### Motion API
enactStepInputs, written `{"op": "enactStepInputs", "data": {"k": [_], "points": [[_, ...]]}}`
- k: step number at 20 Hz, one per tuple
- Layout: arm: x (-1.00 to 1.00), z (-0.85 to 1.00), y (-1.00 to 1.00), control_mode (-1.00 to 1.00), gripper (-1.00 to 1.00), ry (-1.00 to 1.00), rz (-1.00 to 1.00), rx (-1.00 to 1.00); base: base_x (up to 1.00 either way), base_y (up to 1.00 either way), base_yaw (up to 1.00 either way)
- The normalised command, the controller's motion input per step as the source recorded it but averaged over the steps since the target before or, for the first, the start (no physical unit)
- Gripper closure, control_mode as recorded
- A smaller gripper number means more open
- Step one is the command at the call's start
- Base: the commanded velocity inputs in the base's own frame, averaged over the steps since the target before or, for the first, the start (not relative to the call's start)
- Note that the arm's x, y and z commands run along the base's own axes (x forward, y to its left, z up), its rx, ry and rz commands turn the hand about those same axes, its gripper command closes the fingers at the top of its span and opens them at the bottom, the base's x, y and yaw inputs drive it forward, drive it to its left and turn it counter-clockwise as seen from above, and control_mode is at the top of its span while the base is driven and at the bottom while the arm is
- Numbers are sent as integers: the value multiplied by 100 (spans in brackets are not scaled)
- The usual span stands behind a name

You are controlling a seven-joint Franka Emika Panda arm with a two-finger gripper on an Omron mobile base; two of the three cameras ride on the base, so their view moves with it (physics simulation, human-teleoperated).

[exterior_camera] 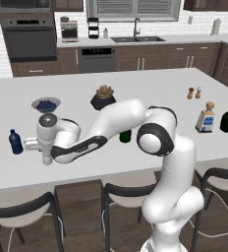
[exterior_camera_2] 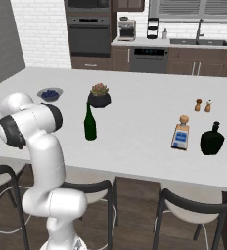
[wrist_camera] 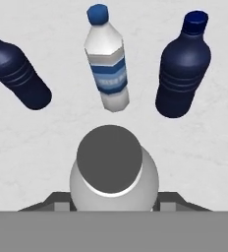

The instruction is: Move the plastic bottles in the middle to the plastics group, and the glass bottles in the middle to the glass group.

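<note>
Now, near the tabletop's (exterior_camera: 150, 93) left edge, a dark blue bottle (exterior_camera: 15, 141) stands just beside the fingers (exterior_camera: 47, 158), which are clamped on a greyish bottle (wrist_camera: 113, 178). At the middle stands the green bottle (exterior_camera_2: 89, 123). Toward the right edge sit a squarish clear bottle (exterior_camera_2: 181, 133) and a black bottle (exterior_camera_2: 212, 139).

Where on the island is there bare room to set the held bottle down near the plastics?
In the hand view, bare counter lies beside the held greyish bottle, below the dark blue bottles and the blue-label bottle. That row is crowded. The gripper is shut on the greyish bottle.
</note>
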Motion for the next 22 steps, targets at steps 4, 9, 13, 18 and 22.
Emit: {"op": "enactStepInputs", "data": {"k": [4,9,13,18,22], "points": [[8,-17,10,-100,100,0,0,0,0,0,0],[25,-13,9,-100,100,0,0,0,0,0,0],[30,0,6,-100,100,0,0,0,0,0,0],[27,0,12,-100,100,0,0,0,0,0,0],[6,-15,6,-100,100,1,0,0,0,0,0]]}}
